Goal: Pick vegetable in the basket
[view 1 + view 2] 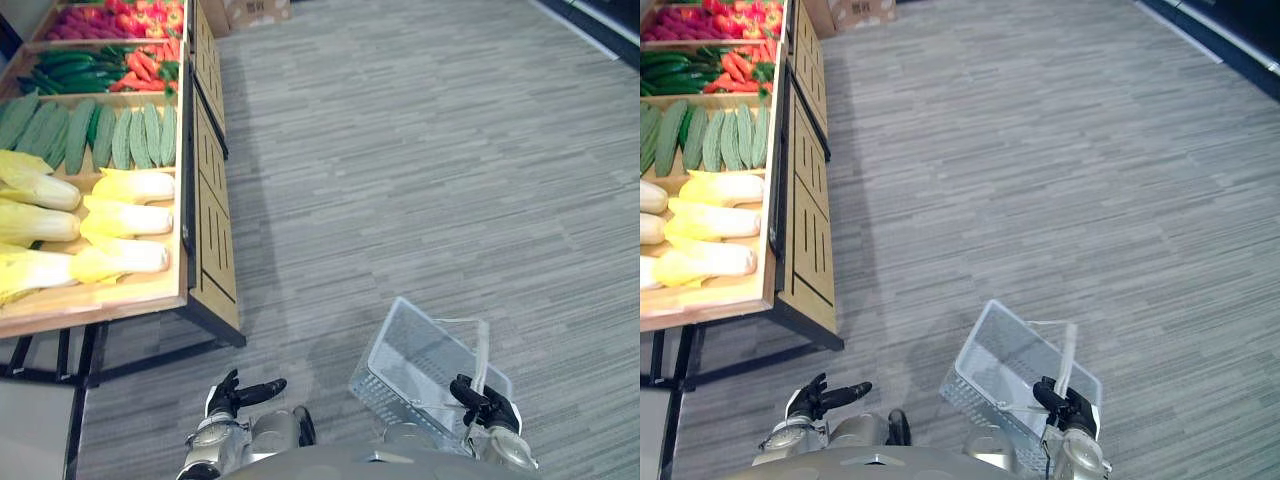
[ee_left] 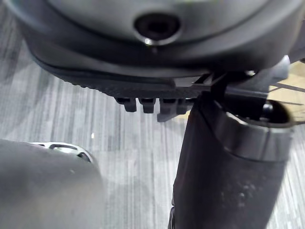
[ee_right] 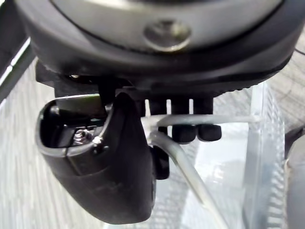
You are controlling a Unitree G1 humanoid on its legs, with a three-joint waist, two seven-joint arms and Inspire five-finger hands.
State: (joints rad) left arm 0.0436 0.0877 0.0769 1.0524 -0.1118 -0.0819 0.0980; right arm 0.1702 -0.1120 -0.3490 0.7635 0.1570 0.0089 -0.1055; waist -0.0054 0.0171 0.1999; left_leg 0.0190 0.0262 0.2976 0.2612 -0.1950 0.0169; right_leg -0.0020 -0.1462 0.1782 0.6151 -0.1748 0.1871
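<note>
A pale grey plastic basket (image 1: 425, 355) hangs low by my right side above the carpet, with nothing in it. My right hand (image 1: 487, 405) is shut on its pale handle (image 3: 187, 157), fingers (image 3: 183, 131) hooked over the bar. My left hand (image 1: 238, 396) hangs low on my left, open and holding nothing, well short of the stand. The vegetables lie on a wooden stand (image 1: 207, 240) at the left: pale yellow cabbages (image 1: 125, 215) nearest, ridged green gourds (image 1: 100, 135) behind them, then red peppers (image 1: 150, 65) and dark green cucumbers (image 1: 70, 72).
The stand has black metal legs (image 1: 90, 355) and a dark frame edge facing me. Grey striped carpet (image 1: 420, 170) stretches out ahead and to the right. A cardboard box (image 1: 255, 10) sits at the far end of the stand.
</note>
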